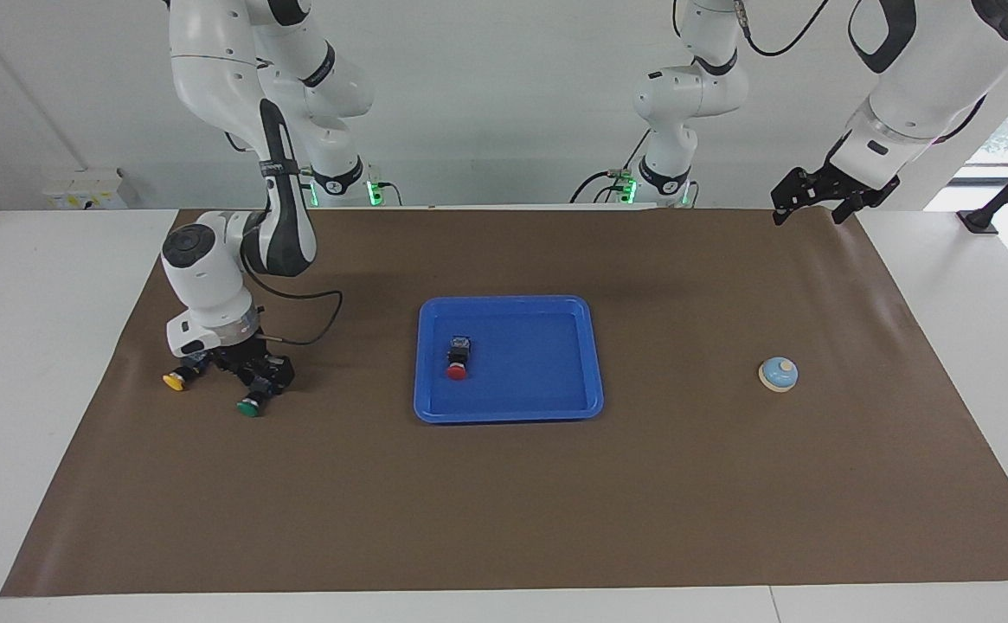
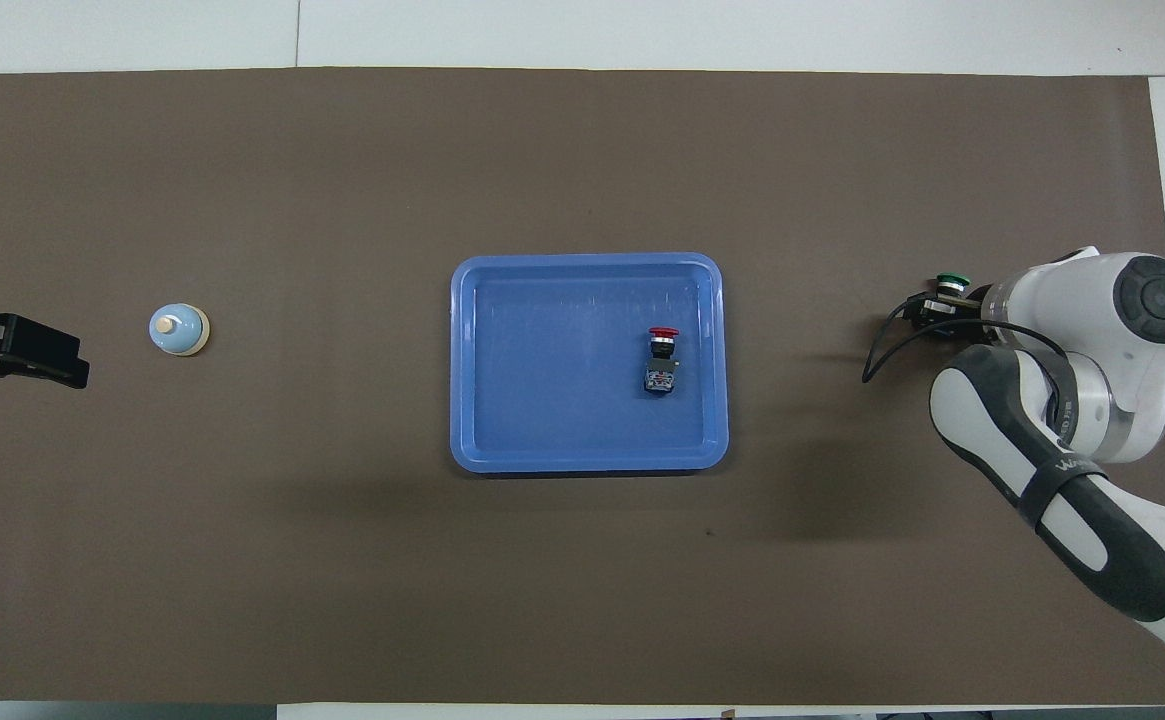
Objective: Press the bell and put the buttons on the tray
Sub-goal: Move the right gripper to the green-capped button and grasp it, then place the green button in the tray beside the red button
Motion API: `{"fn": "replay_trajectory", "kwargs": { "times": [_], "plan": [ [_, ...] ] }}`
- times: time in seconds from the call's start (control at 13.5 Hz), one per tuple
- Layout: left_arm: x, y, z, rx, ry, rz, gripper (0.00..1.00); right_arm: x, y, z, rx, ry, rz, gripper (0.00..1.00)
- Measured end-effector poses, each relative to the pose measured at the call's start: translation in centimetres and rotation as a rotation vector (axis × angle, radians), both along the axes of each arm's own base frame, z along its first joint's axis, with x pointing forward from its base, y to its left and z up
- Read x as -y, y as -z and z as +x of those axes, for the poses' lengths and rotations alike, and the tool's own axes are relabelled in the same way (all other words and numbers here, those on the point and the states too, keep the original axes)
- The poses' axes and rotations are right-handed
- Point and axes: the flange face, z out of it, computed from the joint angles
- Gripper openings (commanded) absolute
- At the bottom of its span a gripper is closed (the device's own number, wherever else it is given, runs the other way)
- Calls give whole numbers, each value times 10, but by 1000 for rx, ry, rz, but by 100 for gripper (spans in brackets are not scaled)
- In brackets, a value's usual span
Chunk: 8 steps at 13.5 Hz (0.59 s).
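My left gripper [image 1: 808, 206] waits, jaws released, over the middle of the mat's left edge. My right gripper [image 1: 254, 374] is down on the green button [image 1: 249, 407]; grip, I cannot tell. Yellow button [image 1: 175, 380] beside it. Red button [image 1: 457, 370] lies in the tray [image 1: 594, 363] mid-mat; bell [image 1: 778, 374] stands clear

**Surfaces as I see them**

My arms' shells [image 1: 209, 277] look like glossy white plastic. The tray [image 1: 592, 363] reads as smooth, shiny blue plastic. The brown table covering [image 1: 504, 502] looks matt, paper-like. The bell [image 1: 778, 374] has a smooth dome.
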Motion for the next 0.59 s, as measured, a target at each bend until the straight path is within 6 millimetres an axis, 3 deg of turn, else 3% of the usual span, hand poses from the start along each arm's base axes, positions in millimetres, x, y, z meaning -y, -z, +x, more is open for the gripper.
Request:
{"fn": "replay_trajectory", "kwargs": {
  "times": [0.37,0.52,0.59],
  "plan": [
    [0,0,0,0,0,0,100,-9,-17,9,-73,-11,5,0],
    [0,0,0,0,0,0,100,-41,-52,25,-133,1,7,0],
    [0,0,0,0,0,0,100,-75,-78,32,-154,17,4,0]
  ]
}}
